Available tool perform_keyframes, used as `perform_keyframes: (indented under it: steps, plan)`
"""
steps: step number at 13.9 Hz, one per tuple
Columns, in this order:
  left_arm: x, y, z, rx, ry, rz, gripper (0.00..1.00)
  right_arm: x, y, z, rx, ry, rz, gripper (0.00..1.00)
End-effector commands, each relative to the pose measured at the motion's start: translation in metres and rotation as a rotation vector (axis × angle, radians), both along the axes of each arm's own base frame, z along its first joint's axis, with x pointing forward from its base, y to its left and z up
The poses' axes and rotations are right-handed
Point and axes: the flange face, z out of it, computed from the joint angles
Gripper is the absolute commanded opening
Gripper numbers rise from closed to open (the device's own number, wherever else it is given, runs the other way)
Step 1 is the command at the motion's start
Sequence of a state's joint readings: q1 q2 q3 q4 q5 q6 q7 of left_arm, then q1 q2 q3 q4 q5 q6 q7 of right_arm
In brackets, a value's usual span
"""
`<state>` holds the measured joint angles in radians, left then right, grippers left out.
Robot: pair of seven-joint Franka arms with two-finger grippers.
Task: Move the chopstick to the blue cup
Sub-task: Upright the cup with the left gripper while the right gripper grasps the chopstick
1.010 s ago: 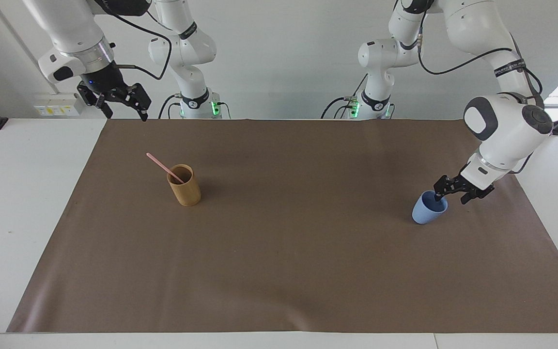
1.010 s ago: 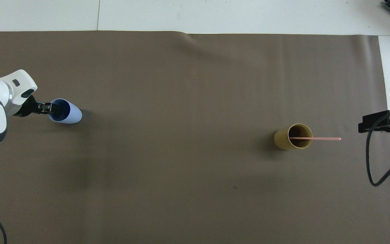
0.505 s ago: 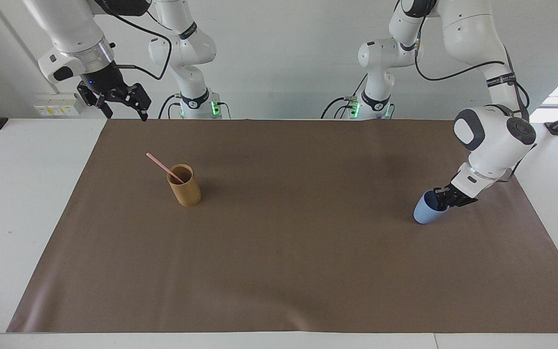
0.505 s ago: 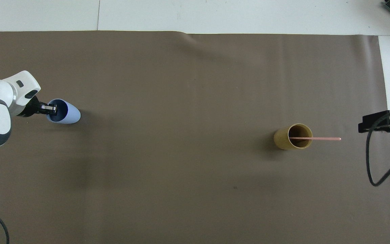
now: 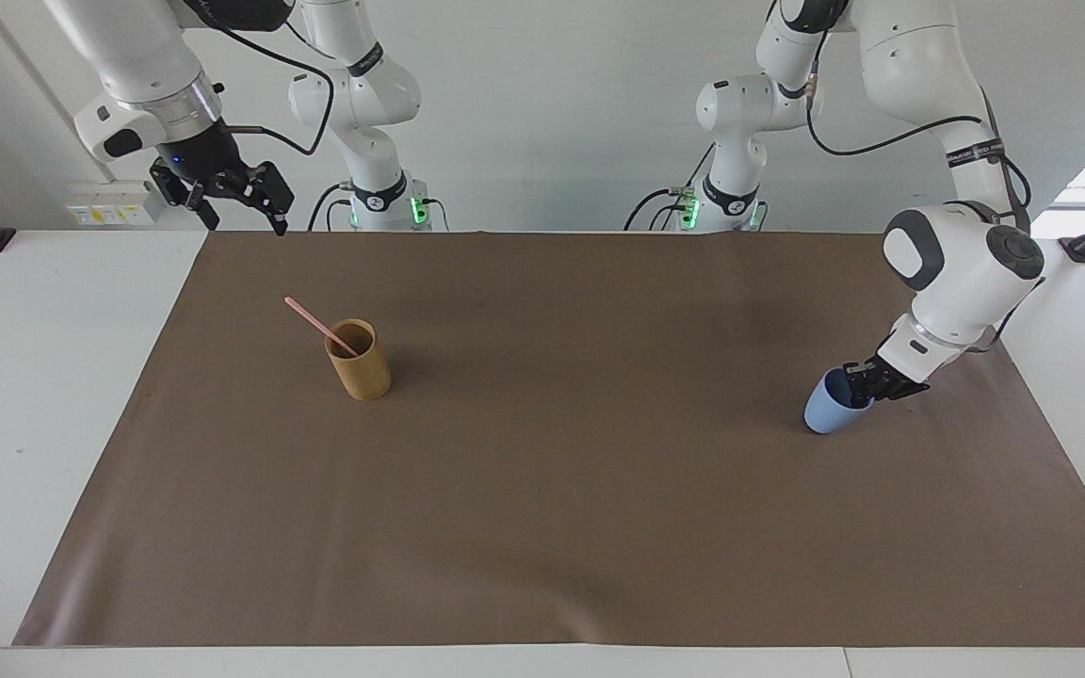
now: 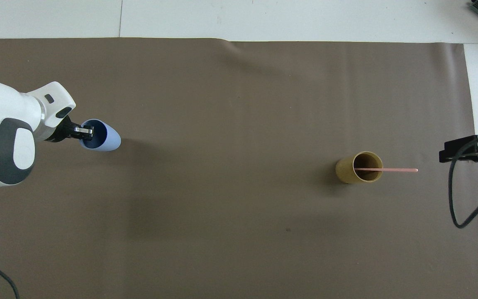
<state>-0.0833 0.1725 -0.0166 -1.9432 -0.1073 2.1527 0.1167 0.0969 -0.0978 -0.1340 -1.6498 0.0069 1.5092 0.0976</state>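
The blue cup (image 5: 823,416) (image 6: 109,140) is at the left arm's end of the brown mat, upright, with its mouth up. My left gripper (image 5: 857,387) (image 6: 85,132) is shut on its rim, one finger inside the cup. Whether the base still touches the mat I cannot tell. A pale pink chopstick (image 5: 315,324) (image 6: 393,170) leans in the tan wooden cup (image 5: 360,367) (image 6: 347,171) at the right arm's end, its upper end sticking out toward the right arm. My right gripper (image 5: 246,224) (image 6: 444,156) hangs open in the air above the mat's edge, away from both cups.
The brown mat (image 5: 580,490) (image 6: 230,232) covers most of the white table. A black cable (image 6: 457,199) hangs from the right gripper. Power sockets (image 5: 114,212) sit on the wall beside the right arm.
The left gripper has closed on the blue cup's rim. In the overhead view arm and cup have shifted toward the table's middle. The right arm has stayed still.
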Motion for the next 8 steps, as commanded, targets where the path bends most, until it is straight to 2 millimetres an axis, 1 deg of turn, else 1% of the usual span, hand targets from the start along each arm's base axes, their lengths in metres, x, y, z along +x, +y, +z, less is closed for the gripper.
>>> perform_keyframes:
  steps: [1,3,5,6,8]
  plan:
    - [-0.016,-0.065,0.001,-0.002,0.018,0.043,0.00,-0.002,-0.001,0.005,-0.005,-0.010,0.001,1.00]
    - [-0.033,-0.128,0.006,0.008,0.018,0.086,0.00,-0.006,-0.007,-0.001,-0.002,-0.030,-0.007,1.00]
    - [-0.056,-0.189,0.004,0.012,0.022,0.128,0.00,-0.011,-0.016,-0.022,0.001,-0.048,-0.025,1.00]
    - [-0.068,-0.216,0.002,0.010,0.025,0.140,0.00,-0.011,-0.017,-0.033,0.003,-0.064,-0.028,1.00]
    - [-0.086,-0.257,-0.002,-0.004,0.013,0.162,0.00,-0.006,-0.023,-0.057,0.036,-0.115,-0.054,1.00]
